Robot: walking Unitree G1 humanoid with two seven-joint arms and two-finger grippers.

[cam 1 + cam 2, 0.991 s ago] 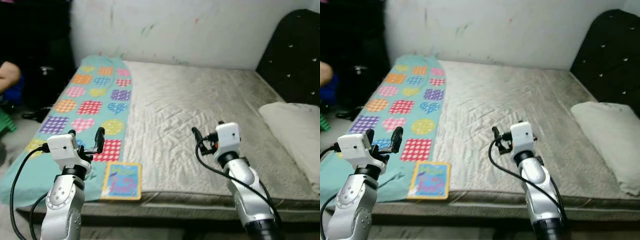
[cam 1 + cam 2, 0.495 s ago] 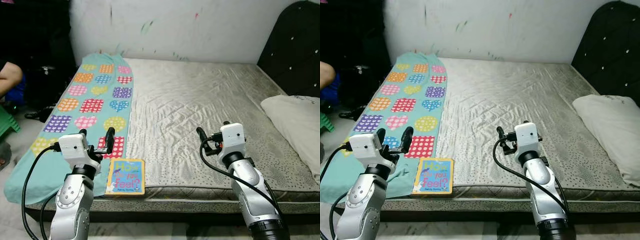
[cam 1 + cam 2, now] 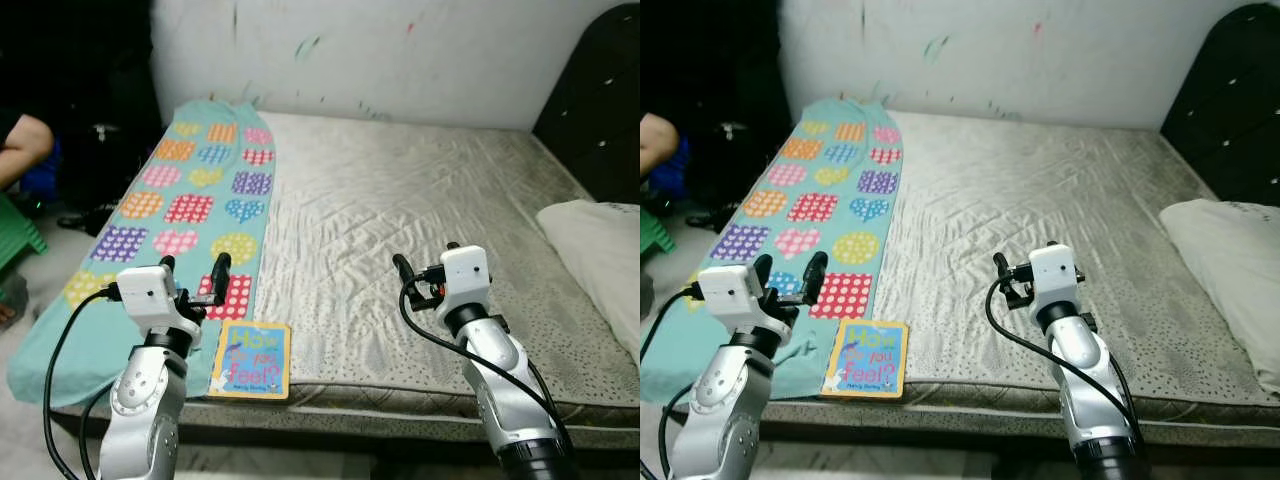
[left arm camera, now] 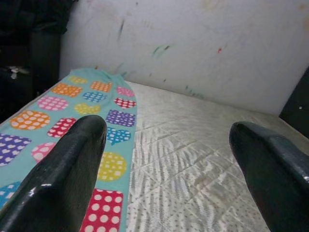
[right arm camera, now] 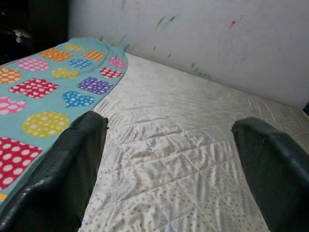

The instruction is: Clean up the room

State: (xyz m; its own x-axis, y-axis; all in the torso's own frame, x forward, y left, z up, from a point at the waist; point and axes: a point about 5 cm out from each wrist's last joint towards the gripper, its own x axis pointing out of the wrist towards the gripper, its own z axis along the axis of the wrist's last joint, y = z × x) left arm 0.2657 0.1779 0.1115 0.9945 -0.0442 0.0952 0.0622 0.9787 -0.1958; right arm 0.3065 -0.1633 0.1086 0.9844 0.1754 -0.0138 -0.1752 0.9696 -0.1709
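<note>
Bare quilted mattress [image 3: 400, 220] fills most of the room ahead, set against a paint-flecked white wall [image 3: 400, 60] with a dark headboard [image 3: 600, 110] at its far right. Taking the mattress as the landmark: a teal blanket [image 3: 190, 210] printed with dotted hearts and squares runs along its left side and droops over the left edge, a children's book [image 3: 249, 359] lies flat at its near edge just beside the blanket's lower corner, and a white pillow [image 3: 600, 250] rests at its right side near the headboard. A person's arm [image 3: 22, 145] shows well off the mattress's left side.

The left gripper [image 3: 193, 277] hovers over the near-left corner of the mattress, just behind the book, fingers spread and empty. The right gripper [image 3: 415, 277] hovers over the near middle of the mattress, also spread and empty.

The book sits flat on soft bedding right at the edge, so a shallow approach would likely push it off onto the floor rather than get fingers under it. The blanket's overhang could snag a finger.

No bin, basket or box can be seen, so nothing is stowed anywhere yet.
</note>
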